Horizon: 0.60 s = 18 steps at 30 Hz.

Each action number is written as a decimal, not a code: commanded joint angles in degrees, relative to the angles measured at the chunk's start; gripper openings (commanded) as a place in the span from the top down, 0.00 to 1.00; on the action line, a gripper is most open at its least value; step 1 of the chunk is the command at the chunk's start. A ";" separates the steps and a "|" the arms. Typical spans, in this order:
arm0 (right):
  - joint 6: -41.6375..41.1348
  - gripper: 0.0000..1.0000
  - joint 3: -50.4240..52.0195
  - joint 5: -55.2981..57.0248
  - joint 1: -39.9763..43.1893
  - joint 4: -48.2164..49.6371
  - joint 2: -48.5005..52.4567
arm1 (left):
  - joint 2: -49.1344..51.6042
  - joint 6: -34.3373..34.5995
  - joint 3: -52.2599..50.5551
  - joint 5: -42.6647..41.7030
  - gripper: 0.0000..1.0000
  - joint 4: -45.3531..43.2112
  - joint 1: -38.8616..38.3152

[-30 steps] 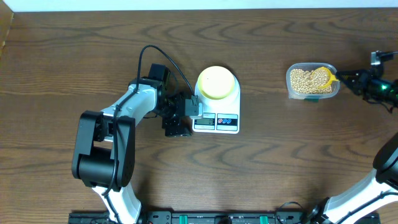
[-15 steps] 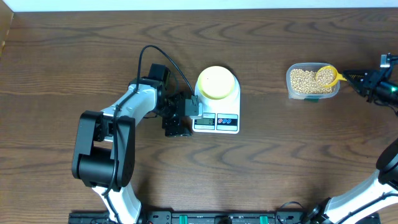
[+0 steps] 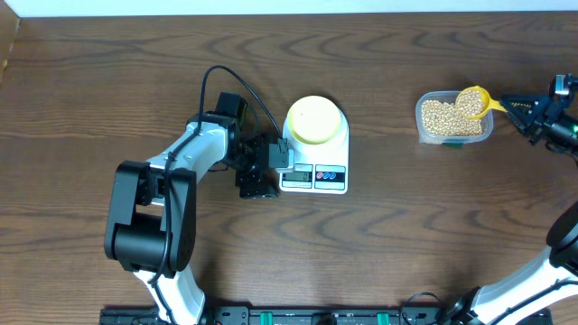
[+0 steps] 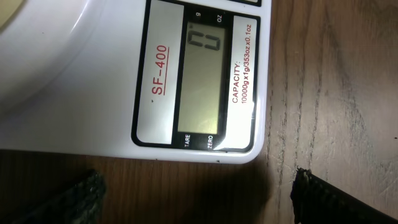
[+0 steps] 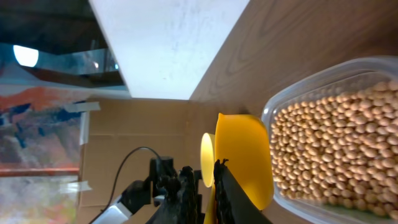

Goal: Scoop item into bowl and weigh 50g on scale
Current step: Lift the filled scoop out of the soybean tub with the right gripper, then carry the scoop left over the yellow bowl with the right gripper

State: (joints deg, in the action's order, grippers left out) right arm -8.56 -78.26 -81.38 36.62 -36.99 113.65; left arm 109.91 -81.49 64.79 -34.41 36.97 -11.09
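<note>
The white scale [image 3: 314, 171] sits mid-table with the pale yellow-green bowl [image 3: 314, 120] on its platform. Its display [image 4: 205, 81] reads 0. My left gripper [image 3: 268, 169] rests beside the scale's display end, open, with nothing between its fingers [image 4: 87, 194]. At the far right, the beans [image 3: 441, 117] fill a clear tub [image 3: 423, 133]. A yellow scoop [image 3: 473, 98] is tilted over the tub's far right corner. My right gripper [image 3: 508, 106] is shut on its handle. In the right wrist view the scoop [image 5: 245, 162] is held up clear of the beans [image 5: 336, 143], its handle between my jaws [image 5: 204, 163].
The dark wooden table [image 3: 406, 235] runs to a pale wall along the far edge. The left arm's base [image 3: 222, 315] stands at the front left, and its cable [image 3: 217, 77] loops up behind the arm. The right arm [image 3: 542, 271] comes in from the front right corner.
My right gripper has risen. The scoop has come up out of the beans toward the tub's far right corner. The left arm has not moved.
</note>
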 commanded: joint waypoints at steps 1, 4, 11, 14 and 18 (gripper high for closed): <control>-0.85 0.91 0.17 -5.33 0.46 0.02 0.26 | 0.35 -1.01 -0.61 -0.72 0.02 0.02 -0.11; -0.85 0.95 0.17 -5.88 0.44 -0.02 0.26 | 0.35 -0.98 -0.61 -0.72 0.02 0.02 -0.11; -0.87 0.98 0.17 -5.77 -1.27 0.00 0.26 | 0.35 -0.98 -0.61 -0.72 0.02 0.02 -0.11; -0.85 0.99 0.17 -5.73 -3.74 0.02 0.26 | 0.35 -0.98 -0.61 -0.72 0.02 0.02 -0.11; -0.85 0.99 0.17 -5.55 -7.08 0.31 0.26 | 0.35 -0.98 -0.61 -0.72 0.02 0.02 -0.11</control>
State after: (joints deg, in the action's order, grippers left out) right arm -9.15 -78.24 -84.42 32.58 -36.97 113.65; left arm 109.91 -81.49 64.79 -34.41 36.97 -11.09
